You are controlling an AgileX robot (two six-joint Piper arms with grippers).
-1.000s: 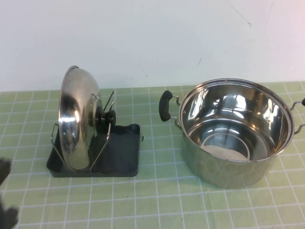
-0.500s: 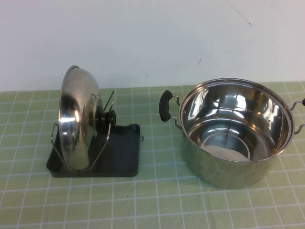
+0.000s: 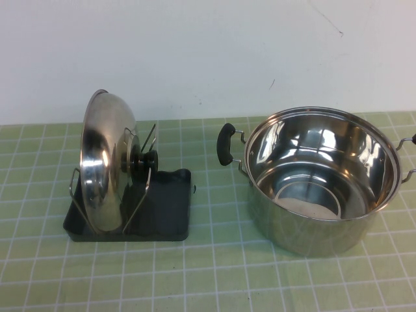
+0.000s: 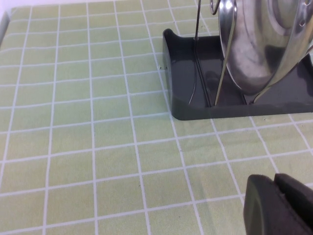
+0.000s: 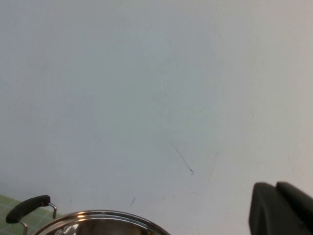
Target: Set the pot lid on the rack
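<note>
now | pot lid (image 3: 101,162) upright in rack (image 3: 169,218) | left hand (image 4: 278,205), right hand (image 5: 281,208) clear

We see a green checked table (image 3: 214,279) carrying the dark rack (image 3: 166,218) on the left and, well apart, a steel pot (image 3: 318,179) on the right

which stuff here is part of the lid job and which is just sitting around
Job: pot lid, upright in the rack; left pincer, shut, near rack; right pincer, shut, in front of pot.
Lying about: steel pot, green grid mat.
</note>
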